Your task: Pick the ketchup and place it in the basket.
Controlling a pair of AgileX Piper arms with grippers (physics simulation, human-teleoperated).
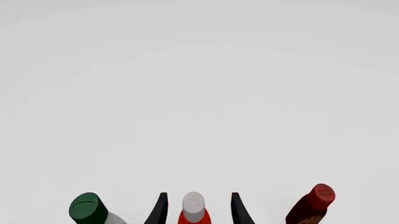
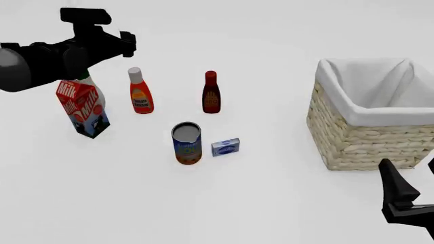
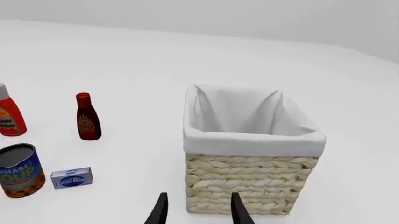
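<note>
The right gripper (image 2: 413, 190) is sitting nearest the camera at the bottom right of the front view, its dark fingers spread apart and holding nothing, low over the white table (image 2: 271, 203) just in front of the basket (image 2: 366, 140). In its wrist view the two fingertips are standing apart before the basket's woven wall (image 3: 249, 182), with the white cloth lining folding over the rim. The basket is resting on the right side of the table, well apart from the other goods. Toward the middle, a soup can (image 2: 186, 143) is standing upright with a small blue box (image 2: 225, 147) lying just beside it on the right. Behind them the ketchup (image 2: 140, 91) is standing upright on the table, white-grey cap up, with the maroon bottle (image 2: 211, 93) upright near it on the right. To the left a milk carton (image 2: 82, 108) is standing, partly covering a pale bottle behind it. The left gripper (image 1: 197, 210) is hovering high at the upper left, above and behind the carton; in its wrist view the fingers are parted, empty, with the ketchup's cap (image 1: 193, 206) showing between them, a green-capped bottle (image 1: 90, 210) to one side and the maroon bottle to the other.
</note>
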